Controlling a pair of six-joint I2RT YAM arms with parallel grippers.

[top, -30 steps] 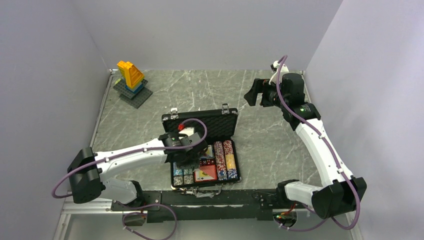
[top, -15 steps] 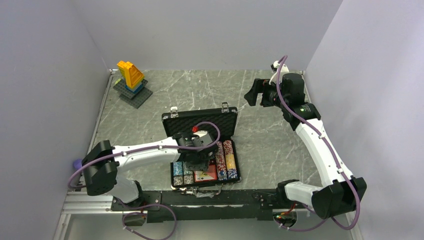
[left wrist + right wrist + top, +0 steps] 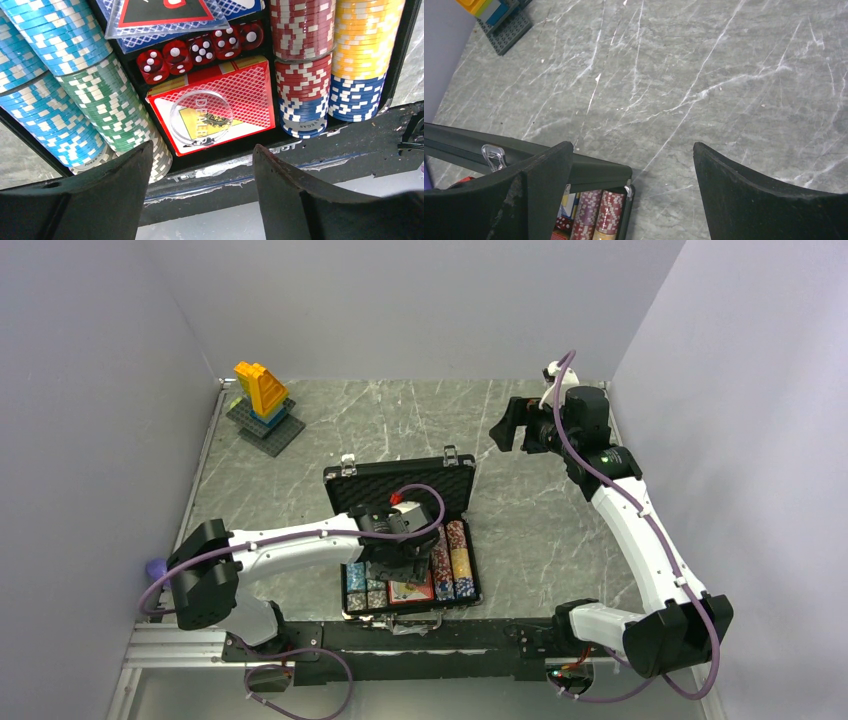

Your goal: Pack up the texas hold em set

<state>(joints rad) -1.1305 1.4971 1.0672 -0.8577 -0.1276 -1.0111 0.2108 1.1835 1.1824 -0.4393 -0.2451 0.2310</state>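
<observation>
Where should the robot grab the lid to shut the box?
Probably the lid by its top edge, between the two silver latches, coming from above. It stands open behind the chips, so only that thin edge sticks up free.

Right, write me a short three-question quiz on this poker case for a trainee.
1. True or false: the case lid is shut.
2. The deck under the clear dealer button is: A red, B green, C black.
3. How many red dice sit in the row?
Key: 1 false; 2 A; 3 five.
</observation>
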